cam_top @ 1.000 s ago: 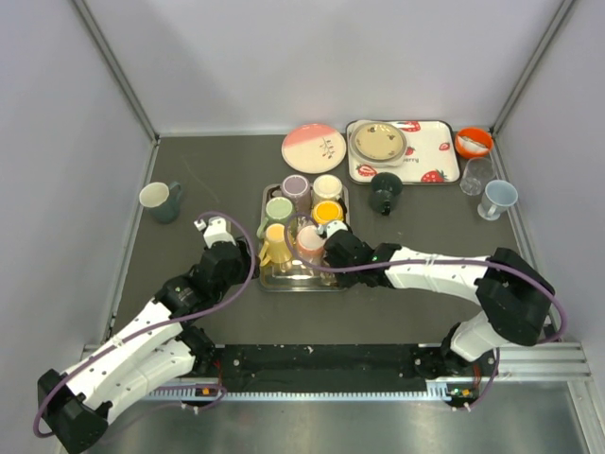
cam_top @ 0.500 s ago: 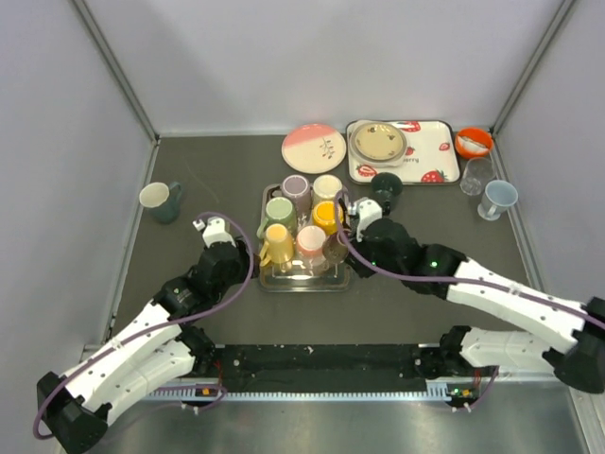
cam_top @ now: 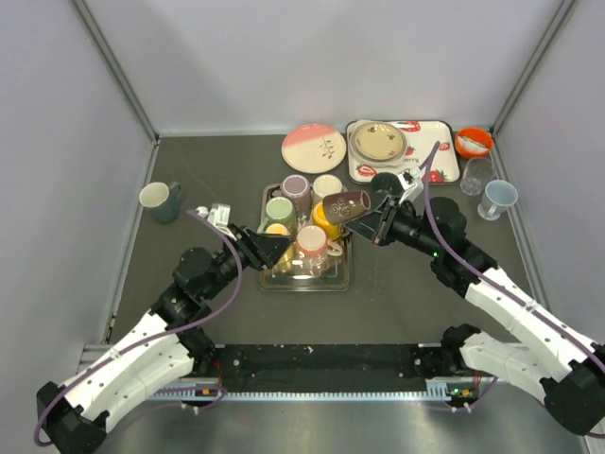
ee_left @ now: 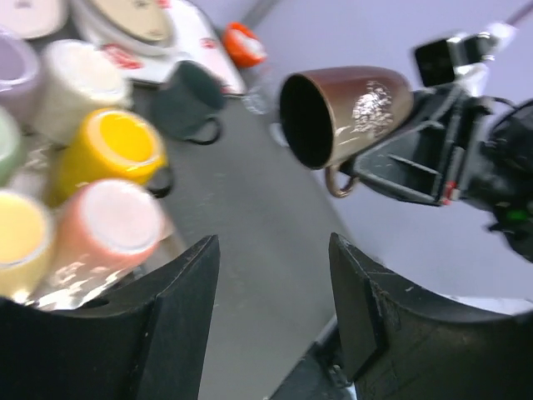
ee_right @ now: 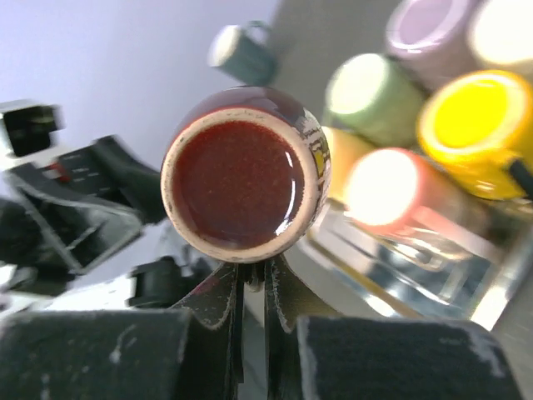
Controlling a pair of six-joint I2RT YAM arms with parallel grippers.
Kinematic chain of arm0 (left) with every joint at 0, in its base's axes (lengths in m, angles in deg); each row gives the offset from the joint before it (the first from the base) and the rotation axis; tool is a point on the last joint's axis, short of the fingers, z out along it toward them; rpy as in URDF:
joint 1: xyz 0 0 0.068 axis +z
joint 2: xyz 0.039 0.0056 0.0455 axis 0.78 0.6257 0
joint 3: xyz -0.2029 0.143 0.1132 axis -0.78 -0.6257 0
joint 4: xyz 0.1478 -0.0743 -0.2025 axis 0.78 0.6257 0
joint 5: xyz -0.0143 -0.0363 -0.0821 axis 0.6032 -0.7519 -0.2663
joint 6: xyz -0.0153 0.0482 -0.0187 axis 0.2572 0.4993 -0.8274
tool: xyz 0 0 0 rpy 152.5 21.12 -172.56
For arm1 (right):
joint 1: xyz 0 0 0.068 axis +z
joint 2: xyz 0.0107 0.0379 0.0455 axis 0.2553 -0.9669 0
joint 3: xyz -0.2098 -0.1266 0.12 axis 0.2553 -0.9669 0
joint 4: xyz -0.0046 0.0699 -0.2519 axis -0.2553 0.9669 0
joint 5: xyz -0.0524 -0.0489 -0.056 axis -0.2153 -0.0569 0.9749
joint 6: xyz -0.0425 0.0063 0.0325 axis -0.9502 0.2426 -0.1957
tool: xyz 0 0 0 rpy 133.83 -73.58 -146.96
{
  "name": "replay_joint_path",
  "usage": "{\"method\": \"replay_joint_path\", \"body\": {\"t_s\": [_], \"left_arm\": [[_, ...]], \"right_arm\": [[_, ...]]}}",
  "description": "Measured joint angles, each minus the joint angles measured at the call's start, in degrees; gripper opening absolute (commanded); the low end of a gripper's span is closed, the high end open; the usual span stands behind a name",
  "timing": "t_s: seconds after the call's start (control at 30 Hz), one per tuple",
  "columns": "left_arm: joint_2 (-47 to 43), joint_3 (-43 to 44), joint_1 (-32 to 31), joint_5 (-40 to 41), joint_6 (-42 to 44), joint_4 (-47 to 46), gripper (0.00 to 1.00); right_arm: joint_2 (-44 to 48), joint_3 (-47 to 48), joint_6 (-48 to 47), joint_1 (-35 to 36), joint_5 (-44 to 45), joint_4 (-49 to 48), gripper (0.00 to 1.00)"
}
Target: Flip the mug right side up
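Note:
A brown mug [cam_top: 345, 205] with a pale flower print hangs on its side above the metal tray [cam_top: 302, 283], its mouth facing left. My right gripper [cam_top: 380, 221] is shut on its handle. The right wrist view looks at the mug's round base [ee_right: 240, 185], with the handle pinched in the right gripper [ee_right: 254, 279] just below it. My left gripper [cam_top: 274, 248] stands open and holds nothing, over the tray's left part. The left wrist view looks between the left gripper's [ee_left: 275, 308] fingers at the mug's dark mouth [ee_left: 306, 121], some way off.
Several mugs stand upside down in the tray, among them a yellow one [cam_top: 326, 216] and a pink one [cam_top: 312, 241]. A dark green mug [cam_top: 385, 191] stands behind the right gripper. A teal mug [cam_top: 161, 200] is far left. A pink plate [cam_top: 314, 148], strawberry tray [cam_top: 444, 151], orange bowl [cam_top: 473, 142], glass [cam_top: 475, 176] and blue cup [cam_top: 497, 199] are at the back.
My right gripper closed on the brown mug's handle, lifted it off the tray's front right and swung it up and back, onto its side. The left gripper turned toward the tray.

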Motion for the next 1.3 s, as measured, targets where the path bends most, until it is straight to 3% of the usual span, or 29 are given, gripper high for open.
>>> {"method": "replay_joint_path", "body": {"t_s": [0.27,0.43,0.93,1.1,1.3], "left_arm": [[13.0,-2.1,0.0,-15.9,-7.8,-27.4,0.60],[20.3,-2.1,0.0,-22.5,-11.1,-37.4,0.59],[27.6,2.9,-1.0,-27.5,-13.8,-46.5,0.54],[29.8,4.7,-1.7,-27.9,-13.7,-46.1,0.40],[31.2,5.3,-2.0,-26.9,-14.2,-45.4,0.31]], "right_arm": [[-2.0,-7.4,17.9,-1.4,-13.8,-28.0,0.00],[-3.2,-9.5,23.7,-1.8,-16.5,-35.8,0.00],[-4.9,-9.7,25.5,-1.8,-17.8,-39.9,0.00],[-5.2,-9.9,25.2,-1.9,-17.6,-40.1,0.00],[-5.2,-9.9,24.3,-1.9,-17.5,-40.2,0.00]]}}
